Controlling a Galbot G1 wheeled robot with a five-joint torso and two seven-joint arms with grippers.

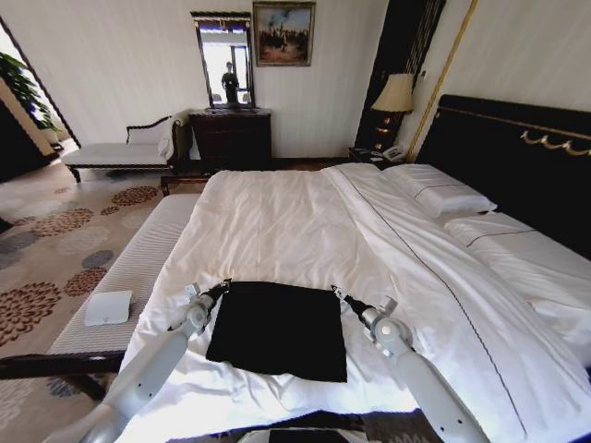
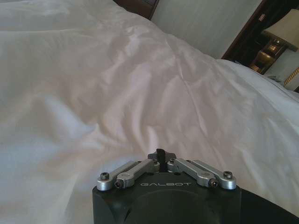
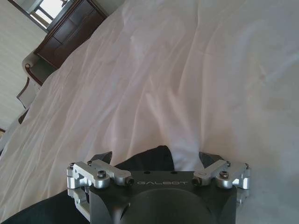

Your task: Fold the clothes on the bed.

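Black clothes (image 1: 279,329) are lying folded into a rough rectangle on the near part of the bed (image 1: 305,231), resting flat on the white duvet with no lettering showing. Beyond the garment, the duvet is stretching away wrinkled and bare toward two white pillows (image 1: 439,191) lying against the dark headboard (image 1: 517,157) with its gold trim. A pale striped bench (image 1: 129,277) is standing along the bed's left side, carrying a small white square object (image 1: 108,307), while a white chaise (image 1: 125,152), a dark dresser (image 1: 231,137) under a mirror (image 1: 224,63), a framed painting (image 1: 283,33) and a bedside lamp (image 1: 395,95) are lining the far wall. Nothing is lying between the two arms and the garment. The left pincer (image 1: 222,286) is sitting at the garment's far left corner, and in the left wrist view its fingers (image 2: 160,155) are pressing together, closed, over white duvet. The right pincer (image 1: 337,293) is sitting at the far right corner; in the right wrist view its fingers (image 3: 103,157) are standing wide apart with a fold of the black fabric (image 3: 149,158) lying between them, ungripped.
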